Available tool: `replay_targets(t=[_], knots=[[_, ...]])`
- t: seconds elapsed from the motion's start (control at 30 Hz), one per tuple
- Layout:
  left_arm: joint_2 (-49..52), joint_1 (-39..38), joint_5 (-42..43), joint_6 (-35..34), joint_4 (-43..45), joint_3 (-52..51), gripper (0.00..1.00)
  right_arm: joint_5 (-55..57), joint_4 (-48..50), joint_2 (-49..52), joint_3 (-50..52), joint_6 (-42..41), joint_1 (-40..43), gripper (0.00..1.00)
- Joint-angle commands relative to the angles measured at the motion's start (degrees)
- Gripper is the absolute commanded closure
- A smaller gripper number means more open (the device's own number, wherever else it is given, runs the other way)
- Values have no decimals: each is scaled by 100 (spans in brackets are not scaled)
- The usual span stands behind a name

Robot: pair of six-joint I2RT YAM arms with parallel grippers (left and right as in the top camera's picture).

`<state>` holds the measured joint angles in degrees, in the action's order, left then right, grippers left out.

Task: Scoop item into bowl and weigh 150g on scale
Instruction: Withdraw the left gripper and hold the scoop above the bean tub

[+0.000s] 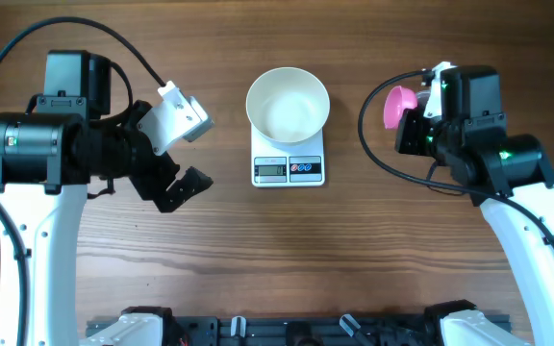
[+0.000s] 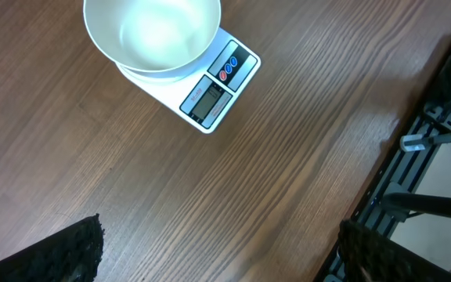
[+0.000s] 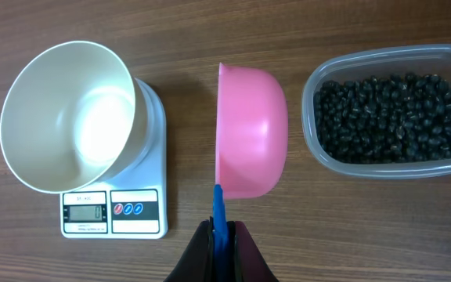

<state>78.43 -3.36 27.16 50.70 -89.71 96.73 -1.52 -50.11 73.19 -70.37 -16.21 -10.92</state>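
Currently, the white bowl (image 1: 288, 104) is seated on the scale (image 1: 289, 169), towards the far middle of the wooden surface (image 1: 354, 250). The black beans (image 3: 394, 117) are kept in a clear tub (image 3: 382, 171) to the right of the scale, apart from it. Between them a pink scoop (image 3: 250, 133) is held on its side, mouth turned towards the bowl, by its blue handle (image 3: 219, 211), on which the right tool (image 3: 223, 239) is clenched. The left tool (image 1: 195, 149) is spread wide, nothing gripped, left of the scale.

we see white bowl (image 3: 69, 117), empty, sitting on scale (image 3: 149, 176) at left | our right gripper (image 3: 220, 249) pinches pink scoop (image 3: 250, 133) by its blue handle (image 3: 219, 211), centre | clear tub (image 3: 390, 169) of black beads (image 3: 394, 117) at right
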Motion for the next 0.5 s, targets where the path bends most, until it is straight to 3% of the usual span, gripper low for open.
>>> replay_targets(t=[0.0, 0.47], knots=[[-52, 37, 157, -66, -13, 63, 0, -114, 66, -2, -120, 232, 31, 96], [-52, 37, 378, -310, 15, 63, 0, -157, -59, -68, -122, 667, 31, 96]])
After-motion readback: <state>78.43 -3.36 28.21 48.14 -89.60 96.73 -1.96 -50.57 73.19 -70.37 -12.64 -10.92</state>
